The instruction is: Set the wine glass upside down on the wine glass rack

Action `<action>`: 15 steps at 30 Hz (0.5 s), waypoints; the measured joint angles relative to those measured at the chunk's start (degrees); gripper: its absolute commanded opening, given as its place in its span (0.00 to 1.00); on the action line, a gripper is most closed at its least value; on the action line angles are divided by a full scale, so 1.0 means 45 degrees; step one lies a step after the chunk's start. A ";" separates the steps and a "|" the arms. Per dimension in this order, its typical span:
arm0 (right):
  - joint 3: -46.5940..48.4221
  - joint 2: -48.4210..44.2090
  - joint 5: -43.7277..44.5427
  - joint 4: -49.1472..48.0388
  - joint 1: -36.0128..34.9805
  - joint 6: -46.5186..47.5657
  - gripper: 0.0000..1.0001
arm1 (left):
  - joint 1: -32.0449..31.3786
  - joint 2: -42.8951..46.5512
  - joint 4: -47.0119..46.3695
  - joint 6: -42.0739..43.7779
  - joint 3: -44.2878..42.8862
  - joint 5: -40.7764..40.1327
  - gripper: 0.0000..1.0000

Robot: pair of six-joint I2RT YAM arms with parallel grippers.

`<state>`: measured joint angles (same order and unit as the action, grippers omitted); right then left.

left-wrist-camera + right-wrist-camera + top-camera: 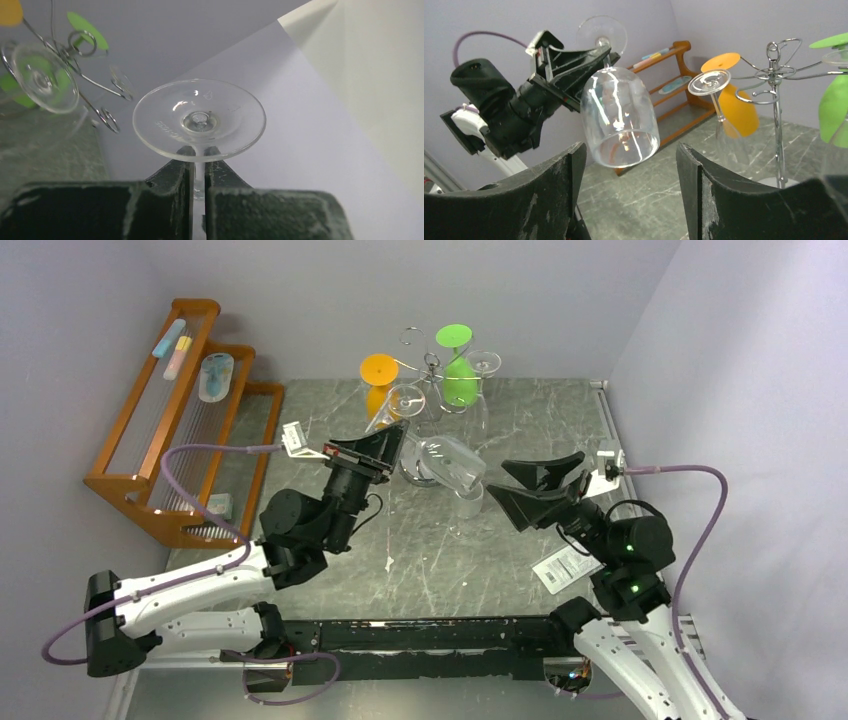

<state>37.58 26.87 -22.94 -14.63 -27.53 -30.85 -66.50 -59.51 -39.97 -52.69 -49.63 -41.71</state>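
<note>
Above mid-table, left gripper (393,437) clamped tight on wine glass (452,465) stem, bowl hanging mouth-down, tilted; right gripper (528,486) jaws wide, empty, beside bowl; wine glass rack (432,368) just behind.

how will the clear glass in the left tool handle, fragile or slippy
Probably fragile: the wine glass looks thin-walled. Likely slippery: the left tool pinches only its smooth, narrow stem. Its bowl hangs well beyond the grip, so it may pivot.

wine glass (199,120) bowl visible, green glass (833,107) cropped
</note>
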 measured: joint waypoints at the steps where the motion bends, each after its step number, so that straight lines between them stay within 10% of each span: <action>1: 0.0272 -0.0117 -0.0010 0.0651 0.0005 0.0180 0.72 | 0.0000 0.0199 0.0267 0.0670 -0.0087 0.0053 0.05; 15: 0.3167 0.1350 -0.1972 0.5246 -0.0010 0.2647 0.71 | 0.0015 0.1515 0.2705 0.7218 -0.0641 0.5124 0.05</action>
<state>51.83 32.95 -31.81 8.97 -27.57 -18.94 -66.43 -52.69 -27.79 -20.21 -52.51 -18.65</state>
